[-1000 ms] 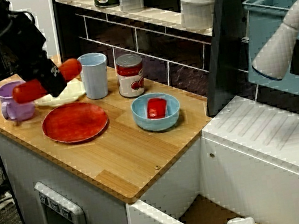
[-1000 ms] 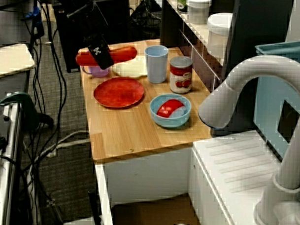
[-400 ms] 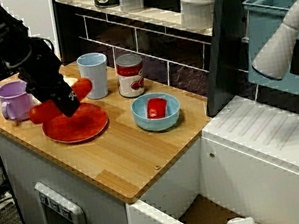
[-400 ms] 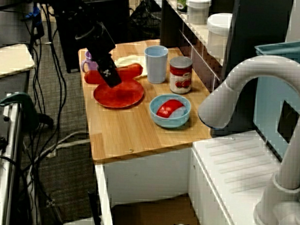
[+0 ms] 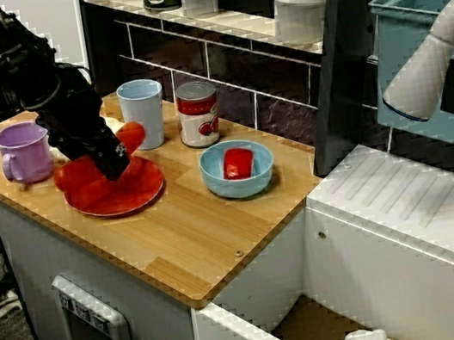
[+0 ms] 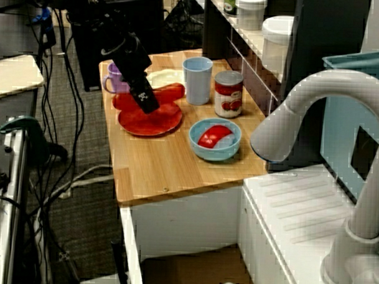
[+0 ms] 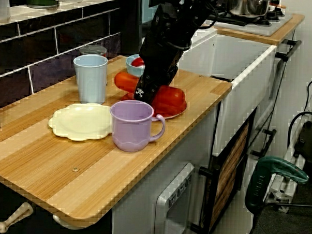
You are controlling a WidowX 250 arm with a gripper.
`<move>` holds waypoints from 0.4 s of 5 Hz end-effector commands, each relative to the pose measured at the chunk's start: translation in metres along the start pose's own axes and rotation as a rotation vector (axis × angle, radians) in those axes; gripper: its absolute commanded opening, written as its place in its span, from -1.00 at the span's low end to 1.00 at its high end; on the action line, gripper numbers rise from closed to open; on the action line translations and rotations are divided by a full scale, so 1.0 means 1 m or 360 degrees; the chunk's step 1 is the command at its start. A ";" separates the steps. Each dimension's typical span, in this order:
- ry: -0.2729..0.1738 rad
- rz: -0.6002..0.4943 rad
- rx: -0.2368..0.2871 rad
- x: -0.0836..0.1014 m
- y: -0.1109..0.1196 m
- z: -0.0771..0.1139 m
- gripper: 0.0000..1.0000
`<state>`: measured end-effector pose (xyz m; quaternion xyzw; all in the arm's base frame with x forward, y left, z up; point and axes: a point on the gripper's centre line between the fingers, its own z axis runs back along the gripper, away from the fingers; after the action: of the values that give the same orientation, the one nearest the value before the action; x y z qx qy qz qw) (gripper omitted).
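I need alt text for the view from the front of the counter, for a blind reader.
A black gripper holds a red sausage low over a red plate on a wooden counter. A purple mug, blue cup, can and blue bowl stand nearby.

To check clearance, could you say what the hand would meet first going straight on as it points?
Probably the red plate, just under the sausage the hand grips; depth is unclear.

Even, soft indoor light gives faint shadows and no glare; all views are low-resolution with jagged, blocky edges.
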<state>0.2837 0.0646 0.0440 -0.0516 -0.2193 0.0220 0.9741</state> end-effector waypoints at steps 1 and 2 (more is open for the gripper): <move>-0.0020 0.0072 0.0010 0.016 0.011 0.010 1.00; -0.0011 0.0108 0.0004 0.020 0.015 0.016 1.00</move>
<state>0.2897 0.0737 0.0549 -0.0649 -0.2041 0.0493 0.9756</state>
